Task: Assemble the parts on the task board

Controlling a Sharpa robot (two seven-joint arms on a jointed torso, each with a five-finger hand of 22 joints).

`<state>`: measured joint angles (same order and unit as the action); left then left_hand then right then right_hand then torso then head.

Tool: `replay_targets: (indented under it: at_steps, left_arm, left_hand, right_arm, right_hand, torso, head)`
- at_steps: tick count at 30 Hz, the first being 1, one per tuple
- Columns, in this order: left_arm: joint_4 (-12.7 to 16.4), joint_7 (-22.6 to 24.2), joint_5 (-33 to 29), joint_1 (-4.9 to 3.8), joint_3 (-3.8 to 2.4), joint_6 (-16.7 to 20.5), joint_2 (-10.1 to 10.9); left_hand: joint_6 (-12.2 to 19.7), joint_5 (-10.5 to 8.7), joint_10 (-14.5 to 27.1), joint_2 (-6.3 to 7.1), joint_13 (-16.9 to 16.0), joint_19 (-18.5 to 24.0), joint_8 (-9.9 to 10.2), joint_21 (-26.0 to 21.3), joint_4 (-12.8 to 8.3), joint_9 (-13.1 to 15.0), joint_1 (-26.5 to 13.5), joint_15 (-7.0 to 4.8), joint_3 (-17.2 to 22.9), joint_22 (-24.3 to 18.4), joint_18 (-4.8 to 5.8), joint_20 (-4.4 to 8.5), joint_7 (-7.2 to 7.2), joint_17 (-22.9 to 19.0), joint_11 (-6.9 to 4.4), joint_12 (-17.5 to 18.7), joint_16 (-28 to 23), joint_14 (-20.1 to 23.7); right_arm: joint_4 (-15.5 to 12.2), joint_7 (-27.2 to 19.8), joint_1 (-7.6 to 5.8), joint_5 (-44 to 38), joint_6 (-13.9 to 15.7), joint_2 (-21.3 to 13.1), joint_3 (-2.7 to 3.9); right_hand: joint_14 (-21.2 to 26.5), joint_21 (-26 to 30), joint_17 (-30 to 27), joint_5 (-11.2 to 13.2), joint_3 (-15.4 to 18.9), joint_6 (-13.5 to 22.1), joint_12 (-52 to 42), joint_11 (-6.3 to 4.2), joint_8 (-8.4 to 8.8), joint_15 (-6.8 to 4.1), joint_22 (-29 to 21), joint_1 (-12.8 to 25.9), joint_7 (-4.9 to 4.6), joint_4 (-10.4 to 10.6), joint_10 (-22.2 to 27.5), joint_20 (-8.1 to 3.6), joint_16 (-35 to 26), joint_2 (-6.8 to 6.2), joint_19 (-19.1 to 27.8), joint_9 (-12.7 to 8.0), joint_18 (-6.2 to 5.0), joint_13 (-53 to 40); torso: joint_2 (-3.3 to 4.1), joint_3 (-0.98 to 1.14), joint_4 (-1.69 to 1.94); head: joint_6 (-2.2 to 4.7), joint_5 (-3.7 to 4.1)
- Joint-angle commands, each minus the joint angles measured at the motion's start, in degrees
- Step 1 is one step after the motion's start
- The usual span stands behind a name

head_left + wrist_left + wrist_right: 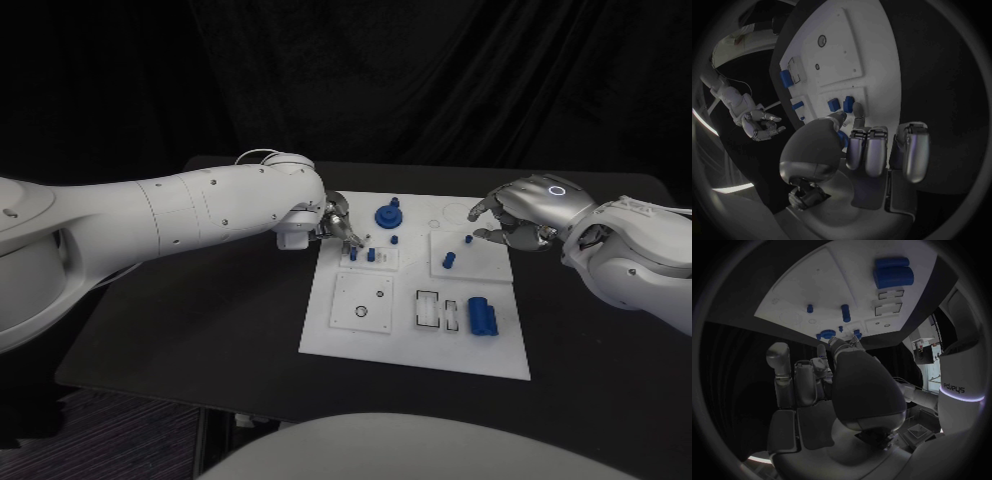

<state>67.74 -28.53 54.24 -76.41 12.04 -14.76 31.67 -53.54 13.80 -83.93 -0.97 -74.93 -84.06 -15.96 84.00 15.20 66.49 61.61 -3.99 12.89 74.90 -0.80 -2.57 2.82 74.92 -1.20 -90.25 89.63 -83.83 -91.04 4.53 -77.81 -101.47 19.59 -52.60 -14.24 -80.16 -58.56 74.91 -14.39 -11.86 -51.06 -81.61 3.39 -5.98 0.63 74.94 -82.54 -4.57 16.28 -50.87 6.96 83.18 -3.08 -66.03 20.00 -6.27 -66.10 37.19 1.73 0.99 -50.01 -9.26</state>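
Note:
The white task board point(378, 335) lies in the middle of the black table. Near its far left corner two blue pegs point(362, 254) stand side by side, with a blue gear-shaped part point(388, 214) and a small peg point(394, 240) beside them. My left hand point(335, 222) hovers over that corner, its thumb and one finger point(859, 111) reaching down close to the two pegs point(841, 104), nothing visibly held. My right hand point(512, 215) hangs over the board's far right corner, fingers loosely curved and empty, above a blue peg point(449, 260). Two blue cylinders point(482, 315) lie at the near right.
A square plate with a round recess point(362, 303) sits at the board's near left. Rectangular slots point(431, 308) lie beside the cylinders. Bare black table point(202, 330) surrounds the board.

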Motion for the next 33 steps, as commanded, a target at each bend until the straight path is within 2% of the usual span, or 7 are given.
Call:
replay_targets:
  at_steps: [1, 7, 10, 17, 28, 33]
  left_arm:
    - [0.0, 1.0, -0.1, 0.23, 0.04, 0.3, -0.1]
    - [0.1, 1.0, -0.1, 0.25, 0.04, -0.1, 0.0]
    - [0.1, 1.1, -0.1, 0.26, 0.04, -0.5, 0.0]
    - [0.4, 1.2, -0.1, 0.27, 0.04, -1.6, 0.1]
    - [0.6, 0.2, -0.1, 0.31, 0.04, -2.3, 0.2]
    - [0.5, -0.1, -0.1, 0.36, 0.04, -2.4, 0.2]
  left_hand:
    - [0.2, -0.34, -6.1, 0.04, -15.1, -2.2, 0.5, -0.4, 0.8, 0.0, -0.8, 0.34, -0.1, 12.9, -0.88, -0.12, 0.49, 15.1, 0.44, 0.3, 0.4, -6.2]
    - [-0.5, -0.73, -6.1, -1.03, -15.1, -2.1, 1.1, -0.4, 1.5, 0.1, -4.2, 0.59, -1.9, 12.9, -0.89, -0.4, 0.65, 15.1, 0.66, 0.3, 0.4, -6.2]
    - [-0.6, -0.5, -6.1, -0.89, -15.1, -2.1, 1.1, -0.5, 1.3, 0.2, -4.1, 0.59, -2.1, 12.8, -0.91, -0.42, 0.58, 15.1, 0.63, 0.3, 0.4, -6.2]
    - [-1.4, 1.06, -6.1, 0.08, -15.1, -2.2, 1.3, -0.4, 0.0, 0.5, -2.2, 0.44, -2.5, 12.9, -0.89, -0.35, 0.3, 15.1, 0.41, 0.3, 0.4, -6.2]
    - [-2.4, 3.24, -6.1, 0.57, -15.1, -2.4, 1.2, 0.0, -2.2, 1.6, 0.7, -0.01, -1.9, 13.0, -0.8, 0.03, -0.31, 15.1, -0.12, 0.3, 0.4, -6.2]
    - [-2.5, 3.66, -6.1, 0.54, -15.1, -2.4, 1.1, 0.0, -2.5, 1.8, 1.0, -0.09, -1.7, 13.0, -0.8, 0.1, -0.4, 15.1, -0.21, 0.3, 0.4, -6.2]
  right_arm:
    - [0.0, 1.3, 0.12, -0.2, -0.8, 0.0, 0.04]
    - [0.0, 1.4, 0.13, 0.3, -1.2, 0.0, 0.04]
    - [0.1, 1.4, 0.13, 0.7, -1.2, 0.0, 0.04]
    - [0.1, 1.4, 0.13, 0.9, -1.3, 0.1, 0.04]
    - [0.5, 1.4, 0.14, 1.0, -1.4, 0.3, 0.04]
    - [0.6, 1.4, 0.15, 1.0, -1.5, 0.4, 0.04]
  right_hand:
    - [0.6, 0.3, 4.6, -0.4, -0.3, -0.5, 0.3, 0.07, -0.3, -0.05, 5.3, 0.0, 0.14, 0.1, 0.4, 0.01, -0.3, 0.62, 0.4, -0.1, -0.99, 0.2]
    - [0.7, 0.6, 4.5, -0.4, -0.4, -0.6, 0.3, 0.07, -0.34, -0.04, 5.2, -0.1, 0.13, 0.0, 0.6, 0.02, -0.4, 0.64, 0.6, -0.1, -1.05, 0.3]
    - [0.8, 0.8, 4.4, -0.4, -0.5, -0.8, 0.4, 0.07, -0.37, -0.04, 5.2, -0.3, 0.11, -0.1, 0.7, 0.02, -0.4, 0.64, 0.8, -0.1, -1.09, 0.4]
    - [0.9, 0.9, 4.3, -0.5, -0.5, -0.8, 0.4, 0.07, -0.37, -0.03, 5.2, -0.3, 0.08, -0.1, 0.8, 0.03, -0.5, 0.64, 0.8, -0.1, -1.11, 0.4]
    - [1.0, 1.3, 4.1, -0.6, -0.6, -0.9, 0.5, 0.07, -0.39, -0.02, 5.1, -0.4, 0.01, -0.2, 1.0, 0.04, -0.6, 0.61, 1.0, -0.1, -1.17, 0.6]
    - [1.0, 1.3, 4.1, -0.6, -0.6, -0.9, 0.5, 0.07, -0.39, -0.02, 5.1, -0.4, 0.01, -0.2, 1.0, 0.04, -0.6, 0.61, 1.0, -0.1, -1.17, 0.6]
  torso:
    - [-0.01, -0.03, 0.0]
    - [-0.06, -0.06, 0.0]
    - [-0.05, -0.05, -0.01]
    - [-0.03, -0.04, -0.02]
    - [-0.04, -0.04, -0.01]
    - [-0.04, -0.07, -0.01]
  head:
    - [0.01, -0.01]
    - [0.01, -0.07]
    - [0.01, -0.09]
    - [0.01, -0.05]
    - [0.01, 0.08]
    - [0.01, 0.07]
